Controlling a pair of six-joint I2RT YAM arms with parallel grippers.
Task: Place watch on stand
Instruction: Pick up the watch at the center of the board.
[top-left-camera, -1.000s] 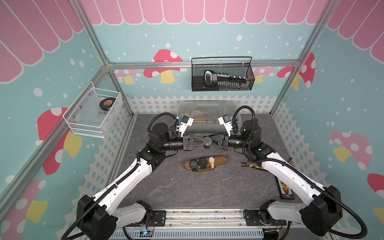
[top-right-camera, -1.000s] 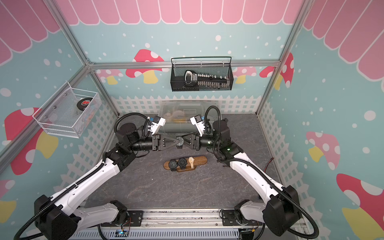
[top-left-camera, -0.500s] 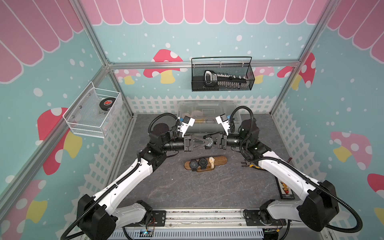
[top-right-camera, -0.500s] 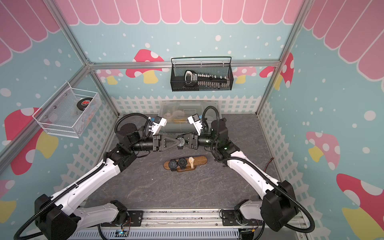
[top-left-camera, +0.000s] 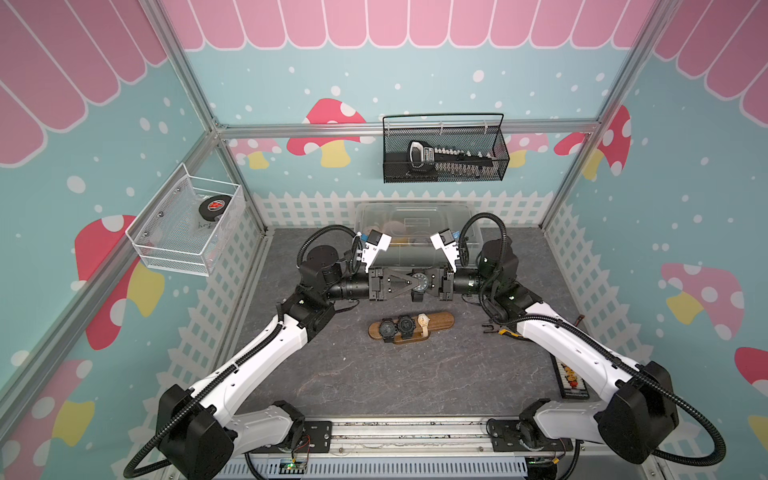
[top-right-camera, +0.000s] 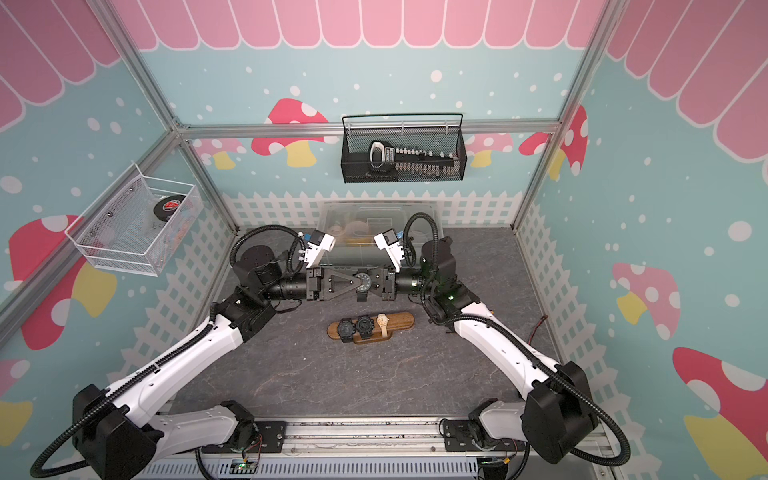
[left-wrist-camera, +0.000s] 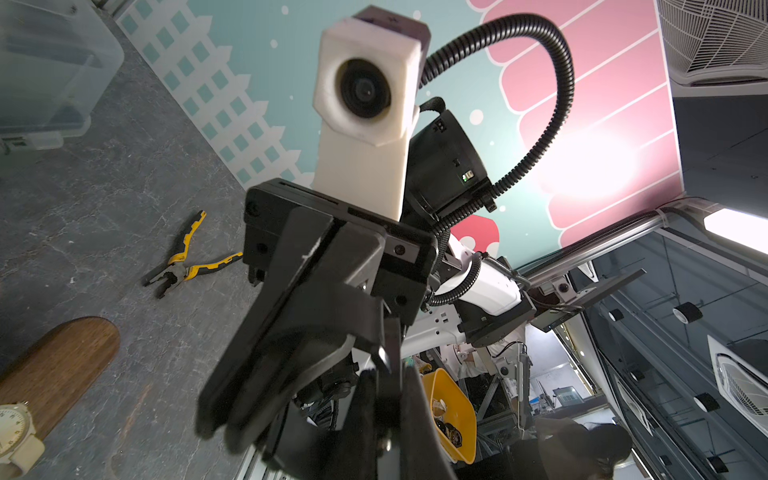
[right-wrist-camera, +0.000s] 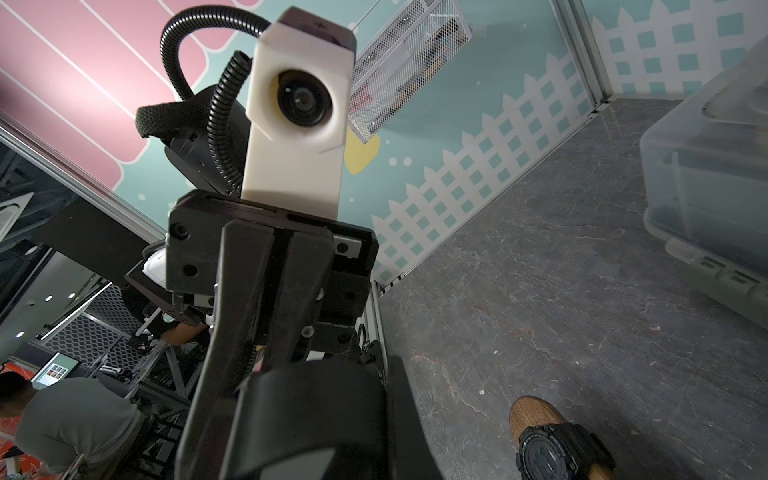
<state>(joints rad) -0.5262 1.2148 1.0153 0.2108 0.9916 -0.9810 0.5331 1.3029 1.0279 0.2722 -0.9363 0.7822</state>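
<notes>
Table (top-left-camera: 374, 374), centre: stand (top-left-camera: 440, 321) lying crosswise, with three watches (top-left-camera: 406, 325) side by side on its left half. Behind the stand and raised off the table: watch (top-left-camera: 419, 282) between left gripper (top-left-camera: 409, 283) and right gripper (top-left-camera: 430, 282), which face each other tip to tip. Behind these, against the back wall: lidded box (top-left-camera: 415, 214). Right of the stand, well apart from it: pliers (top-left-camera: 500, 331). Nearer the front, by the right wall: narrow tray (top-left-camera: 571, 376). On the back wall: wire basket (top-left-camera: 444, 174), tools inside. On the left wall: mesh tray (top-left-camera: 174, 249), a puck (top-left-camera: 214, 205) in it.
</notes>
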